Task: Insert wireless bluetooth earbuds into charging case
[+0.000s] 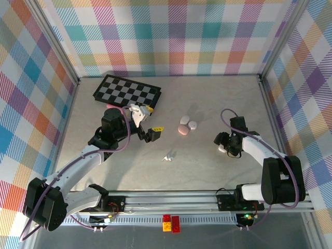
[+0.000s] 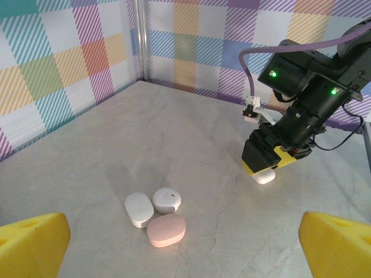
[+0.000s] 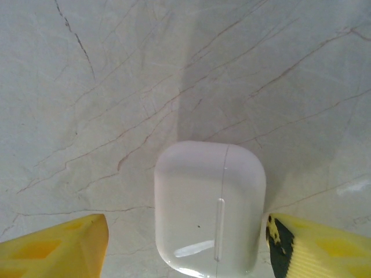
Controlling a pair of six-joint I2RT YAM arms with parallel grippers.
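Tiny white stemmed earbuds (image 1: 167, 157) lie loose on grey marbled worktop (image 1: 218, 98), between arms. My right jaws part-open, straddling white rounded plastic case (image 3: 210, 205); one yellow pad (image 3: 313, 246) touching it, other apart. Right arm (image 1: 262, 153) bent low. Left jaws wide apart, holding nothing; left arm (image 1: 83, 161) stretched forward.

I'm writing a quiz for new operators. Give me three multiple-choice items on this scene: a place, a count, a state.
1. The checkered board lies: A) far left on the table; B) near right; C) centre.
2. Cases grouped mid-table: A) two; B) three; C) five.
3. The right jaws are: A) shut empty; B) open around a white case; C) lifting a pink case.
Answers: A, it sits by the back-left corner; B, two white and one pink; B, one finger stands clear of the case on the table.
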